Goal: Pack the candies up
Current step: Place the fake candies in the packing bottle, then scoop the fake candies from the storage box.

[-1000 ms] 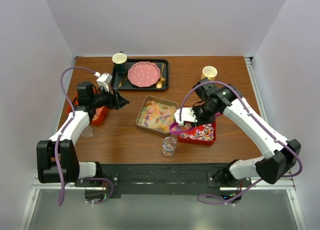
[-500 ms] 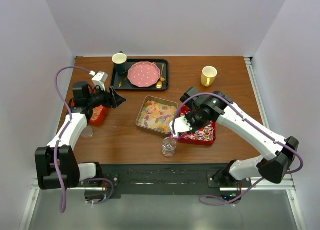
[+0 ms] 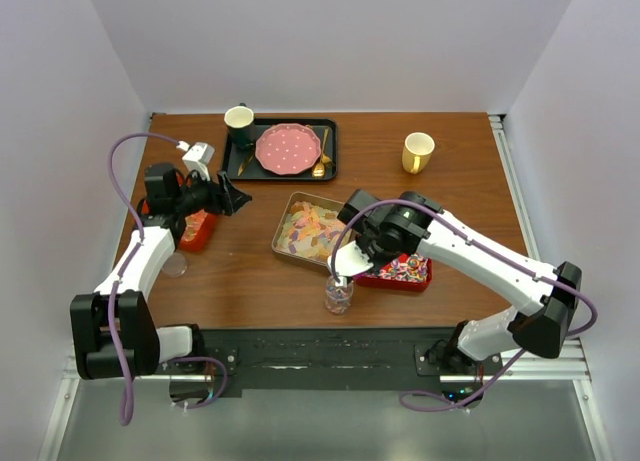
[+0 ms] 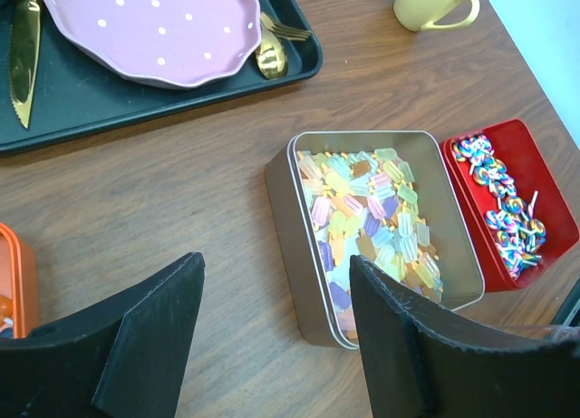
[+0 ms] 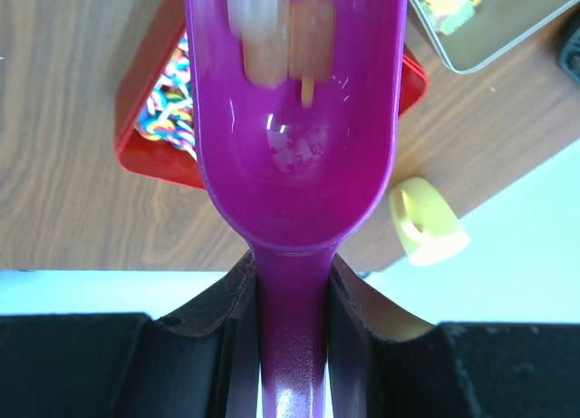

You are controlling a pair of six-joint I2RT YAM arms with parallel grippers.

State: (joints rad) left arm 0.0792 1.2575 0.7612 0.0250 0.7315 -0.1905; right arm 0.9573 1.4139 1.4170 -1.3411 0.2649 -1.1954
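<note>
From above, my left pincer (image 3: 232, 195) hangs spread and empty over the table, between an orange box (image 3: 198, 231) and a metal tin (image 3: 279, 239) filled with pastel gummies (image 3: 315, 229). My right pincer (image 3: 347, 265) leans down behind and to the right of a small glass jar (image 3: 338, 295) near the front edge, which has coloured candies inside. Just to its right sits a red tray (image 3: 400, 284) of swirled candies (image 3: 408, 269). On the left wrist camera, the two black fingers (image 4: 149, 345) stand wide apart with bare wood between them. Beyond them lie the tin (image 4: 285, 246) of gummies (image 4: 372, 218), the red tray (image 4: 535, 182) touching its side, and a dotted plate (image 4: 154, 28) on a black tray (image 4: 109, 110). On the right wrist camera, the pincer (image 5: 292, 273) is pinching the handle of a purple scoop (image 5: 299, 164), and two blurred pieces (image 5: 299, 46) sit near the scoop's far lip.
</note>
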